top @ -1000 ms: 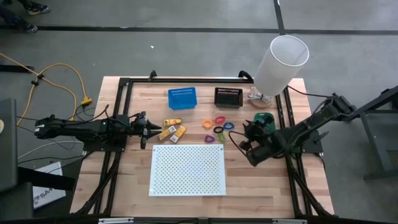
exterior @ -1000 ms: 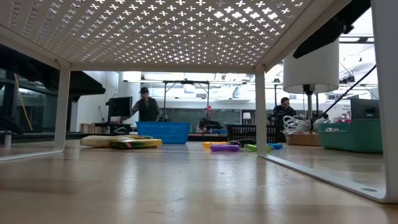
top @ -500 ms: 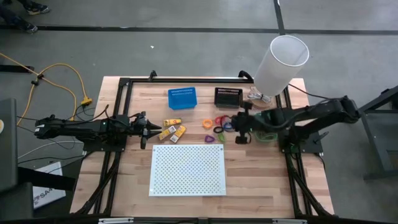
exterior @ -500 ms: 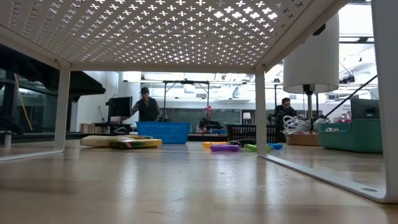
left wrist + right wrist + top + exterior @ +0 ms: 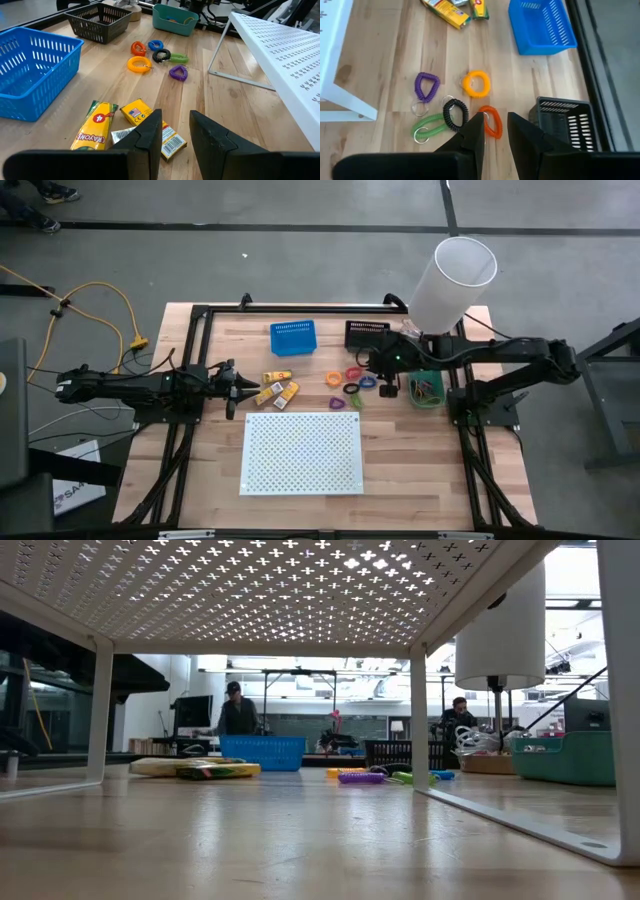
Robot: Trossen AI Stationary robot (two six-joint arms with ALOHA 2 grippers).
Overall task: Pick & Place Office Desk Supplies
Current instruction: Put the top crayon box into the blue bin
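Several coiled plastic loops (image 5: 476, 83), orange, purple, black, green and red-orange, lie flat on the wood right of centre (image 5: 352, 383). Yellow-orange packets (image 5: 135, 120) lie in a small heap near the table's left middle (image 5: 278, 388). My right gripper (image 5: 495, 132) hangs open above the loops (image 5: 383, 380), tipped downward, with nothing between its fingers. My left gripper (image 5: 175, 135) stands open and low just left of the packets (image 5: 232, 385), holding nothing.
A blue bin (image 5: 293, 338) and a black bin (image 5: 367, 336) stand at the far edge, a green bin (image 5: 425, 388) at the right. The white perforated board (image 5: 302, 452) stands on legs near the front. A white cylinder (image 5: 452, 283) rises at the far right.
My right gripper has swung from the table's right side, near the board's corner, toward the far edge and left, until it hangs above the loops. It has rolled and turned on the way. Nothing on the table has moved.
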